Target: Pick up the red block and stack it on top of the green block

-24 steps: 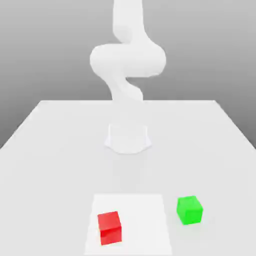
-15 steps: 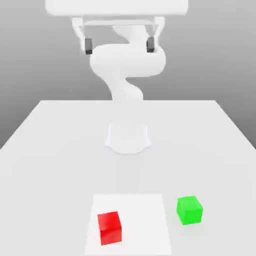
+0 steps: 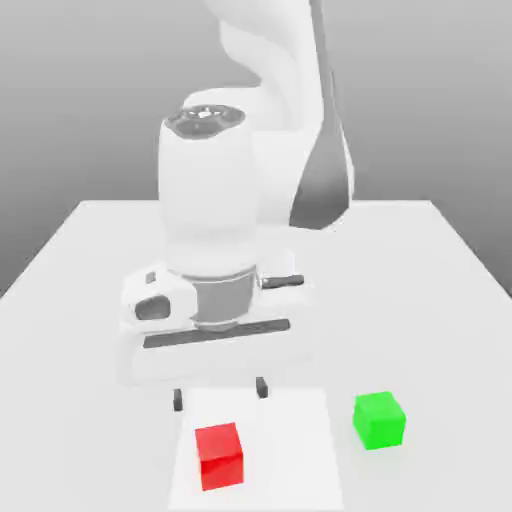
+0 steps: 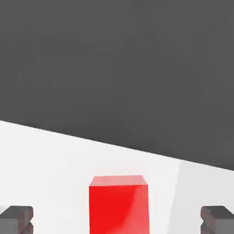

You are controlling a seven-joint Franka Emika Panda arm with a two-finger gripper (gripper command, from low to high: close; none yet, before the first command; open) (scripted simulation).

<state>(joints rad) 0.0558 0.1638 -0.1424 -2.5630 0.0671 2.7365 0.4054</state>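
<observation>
Gaping hand [image 3: 220, 394] above smooth red cube [image 3: 220, 455], matte white table [image 3: 440, 300].

We count two blocks on the table [image 3: 90, 260]: one red block [image 3: 219, 455] and one green block [image 3: 379, 419]. We see one arm [image 3: 205, 215] bearing one gripper [image 3: 220, 393], with two dark fingertips [image 4: 17, 218].

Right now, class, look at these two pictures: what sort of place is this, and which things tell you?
Most likely a simulated robot test bench: a plain white table against a blank grey backdrop, with a red block, a green block and the arm's gripper.
</observation>
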